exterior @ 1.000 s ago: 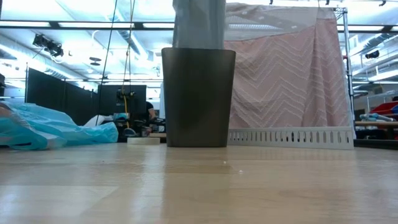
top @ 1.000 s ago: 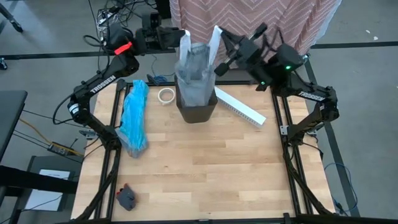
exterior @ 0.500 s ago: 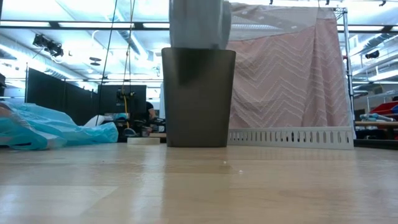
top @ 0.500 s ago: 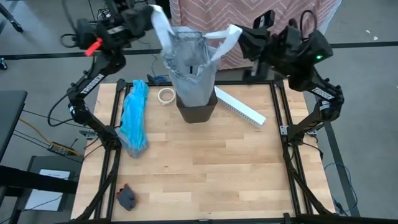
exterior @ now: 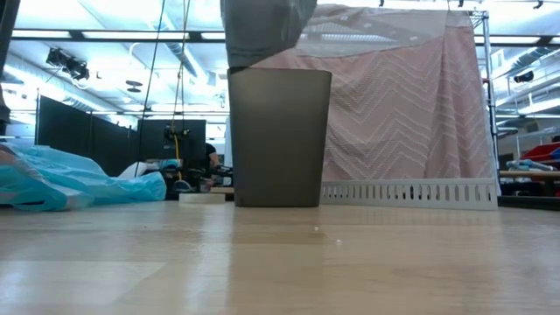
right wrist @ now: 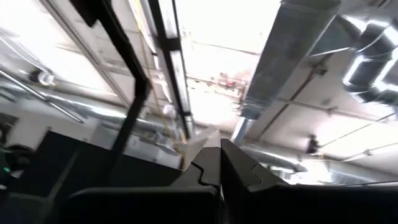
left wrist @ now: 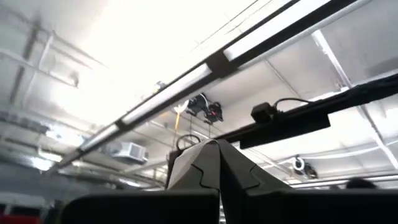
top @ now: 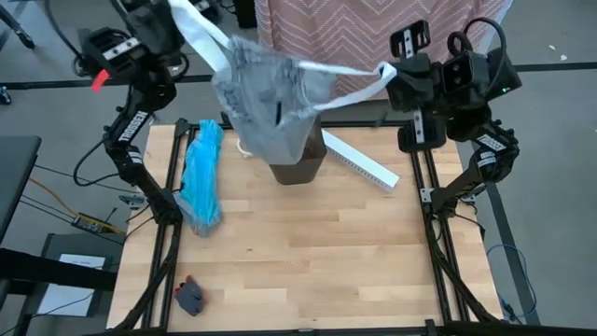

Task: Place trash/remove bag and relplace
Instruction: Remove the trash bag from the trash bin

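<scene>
Grey bag [top: 266, 98]: we are seeing it hanging above the table [top: 308, 252], stretched between two grippers, its bottom over the rim of the bin [top: 300, 166]. The low view is showing only the bag's lower end [exterior: 262, 31], just touching or just clear of the bin's rim [exterior: 278, 136]; we cannot tell which.

Left gripper [top: 173, 11]: raised beyond the far-left corner, clenching one white handle [top: 201, 33]. Its wrist view is showing the two fingers [left wrist: 199, 171] pressed together with a pale sliver between them, ceiling lights behind.

Right gripper [top: 396, 79]: raised beyond the far-right corner, clenching the other handle [top: 350, 77], pulled taut. Its wrist view is likewise showing closed fingers [right wrist: 208, 171] pinching a pale strip [right wrist: 202, 143] against ceiling ducts.

Blue bag [top: 201, 177]: lying crumpled along the left edge of the table; the low view is showing it [exterior: 70, 185] at the far left.

White box [top: 359, 161]: lying diagonally just right of the bin.

Dark scrap [top: 190, 297]: sitting at the near-left corner, only in the high view.

Pink cloth [exterior: 402, 114]: hanging behind the table.
</scene>
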You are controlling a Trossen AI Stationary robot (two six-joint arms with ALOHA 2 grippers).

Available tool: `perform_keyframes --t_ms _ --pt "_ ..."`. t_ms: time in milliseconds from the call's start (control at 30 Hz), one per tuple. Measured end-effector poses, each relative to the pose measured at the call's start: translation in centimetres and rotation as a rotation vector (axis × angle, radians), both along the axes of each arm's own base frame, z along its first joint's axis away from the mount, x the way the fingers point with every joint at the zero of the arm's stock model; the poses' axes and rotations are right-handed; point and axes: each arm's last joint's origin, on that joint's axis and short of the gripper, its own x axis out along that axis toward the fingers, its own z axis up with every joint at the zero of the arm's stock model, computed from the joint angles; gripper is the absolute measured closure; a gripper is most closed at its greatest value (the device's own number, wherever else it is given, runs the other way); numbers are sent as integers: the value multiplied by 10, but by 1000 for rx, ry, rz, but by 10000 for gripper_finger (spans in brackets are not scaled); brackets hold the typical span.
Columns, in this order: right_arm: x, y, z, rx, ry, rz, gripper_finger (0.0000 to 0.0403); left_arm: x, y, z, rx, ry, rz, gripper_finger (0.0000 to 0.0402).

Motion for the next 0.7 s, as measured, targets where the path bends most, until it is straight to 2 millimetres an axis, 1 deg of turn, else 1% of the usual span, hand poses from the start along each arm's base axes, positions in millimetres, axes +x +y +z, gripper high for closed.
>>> perform_keyframes --t_ms 100,167,267,400,533,600,700 --pt "1 9 0 18 8 64 403 9 -11 -2 -4 36 -62 401" --pt "0 17 0 23 8 103 403 19 -23 -4 15 60 -104 401" --pt "-2 31 1 21 -4 87 403 35 -39 -9 41 67 -138 401" --pt "-10 52 2 -10 -33 -9 403 59 -59 -17 38 66 -184 401" --pt "-21 77 3 -40 -36 -168 403 78 -79 -25 63 68 -262 401" --pt "-26 89 2 -51 -7 -266 403 90 -86 -31 71 76 -271 401" --pt "-34 104 0 -46 58 -409 403 116 -90 -46 79 123 -274 401"
